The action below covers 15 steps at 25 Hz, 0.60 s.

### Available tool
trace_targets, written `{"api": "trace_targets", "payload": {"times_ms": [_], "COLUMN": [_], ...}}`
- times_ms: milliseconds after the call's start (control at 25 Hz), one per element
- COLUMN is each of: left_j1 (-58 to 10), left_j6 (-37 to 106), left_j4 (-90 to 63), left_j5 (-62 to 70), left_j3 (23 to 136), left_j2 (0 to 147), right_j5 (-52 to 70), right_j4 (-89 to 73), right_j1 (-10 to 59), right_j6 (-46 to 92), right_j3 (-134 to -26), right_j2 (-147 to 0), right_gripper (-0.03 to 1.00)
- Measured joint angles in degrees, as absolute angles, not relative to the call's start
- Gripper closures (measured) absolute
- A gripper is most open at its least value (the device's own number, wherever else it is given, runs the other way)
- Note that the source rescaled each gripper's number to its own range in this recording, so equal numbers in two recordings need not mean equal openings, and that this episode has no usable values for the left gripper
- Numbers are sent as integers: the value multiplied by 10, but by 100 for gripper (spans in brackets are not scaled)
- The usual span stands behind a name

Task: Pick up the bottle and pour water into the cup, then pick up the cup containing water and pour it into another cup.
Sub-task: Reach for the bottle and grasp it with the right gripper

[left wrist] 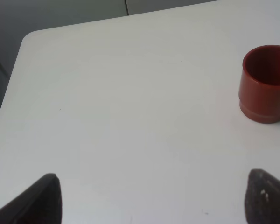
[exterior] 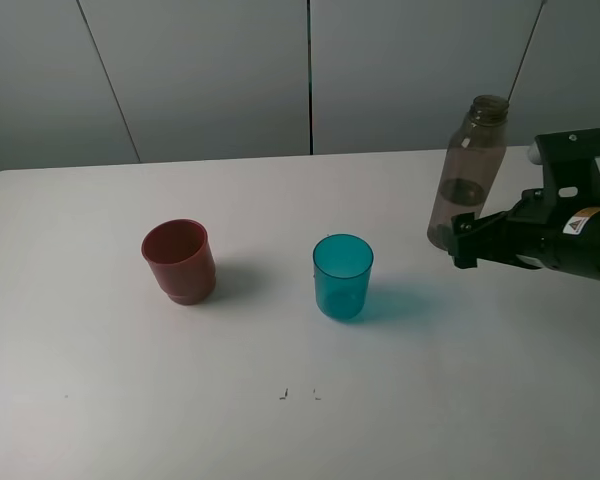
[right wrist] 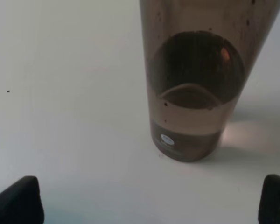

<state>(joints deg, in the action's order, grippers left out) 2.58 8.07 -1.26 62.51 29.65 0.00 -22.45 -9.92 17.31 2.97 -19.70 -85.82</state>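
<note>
Exterior high view: the tall, slim, smoky grey-brown translucent plastic bottle (exterior: 470,165) stands upright and uncapped on the white table (exterior: 130,400), at about 2 o'clock from the teal-blue translucent plastic tumbler (exterior: 342,275). The opaque red-brown plastic cup (exterior: 180,260) sits at the tumbler's 9 o'clock, well apart from it. The right gripper (exterior: 467,240) is low beside the bottle's base with its jaws spread as wide as they go and holding nothing. In the right wrist view the bottle is ahead of the fingertips (right wrist: 18,200), not yet between them.

The main risk is a topple. The bottle is tall and looks light, with only a little water at the bottom, so one finger touching first on an off-centre approach would probably tip it. With no cap, the water would run across the table.

A grip this low could also let the bottle swing in the jaws once it is tilted, and the stream would then miss the tumbler's mouth.

The left gripper (left wrist: 156,200) hangs over bare table, jaws wide and empty, with the red-brown cup nearby.
</note>
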Motion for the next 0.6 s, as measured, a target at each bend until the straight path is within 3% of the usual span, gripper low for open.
{"api": "trace_targets", "payload": {"times_ms": [320, 600], "left_j1": [26, 26], "left_j6": [81, 81], "left_j4": [-13, -13], "left_j5": [625, 625], "left_j3": [297, 297], "left_j2": [0, 0], "right_j5": [-405, -459], "right_j4": [-97, -99], "right_j1": [173, 173], "right_j6": [4, 0], "right_j3": [-195, -195], "right_j2": [-951, -1000], "right_gripper": [-3, -3]}}
